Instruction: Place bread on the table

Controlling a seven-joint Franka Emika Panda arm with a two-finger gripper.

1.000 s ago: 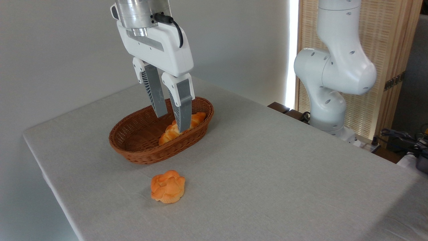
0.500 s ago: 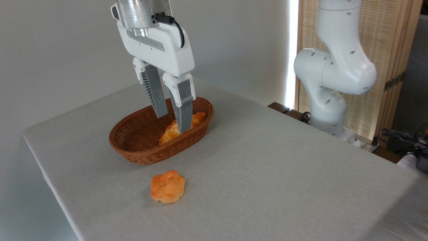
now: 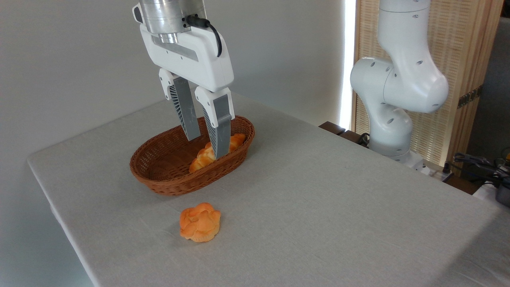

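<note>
The bread (image 3: 199, 222), a small golden-orange knotted bun, lies on the table (image 3: 318, 207) in front of the basket, untouched. My gripper (image 3: 206, 148) hangs above the basket, well behind and above the bun. Its two grey fingers stand apart, open, with nothing between them. The nearer fingertip hides part of the loaf in the basket.
An oval brown wicker basket (image 3: 167, 179) stands at the back left and holds a long braided orange loaf (image 3: 203, 156). The white arm base (image 3: 394, 99) rises beyond the table's right rear edge. The table's left edge runs well to the left of the bun.
The gripper has barely moved. The bun and the basket have not moved.
</note>
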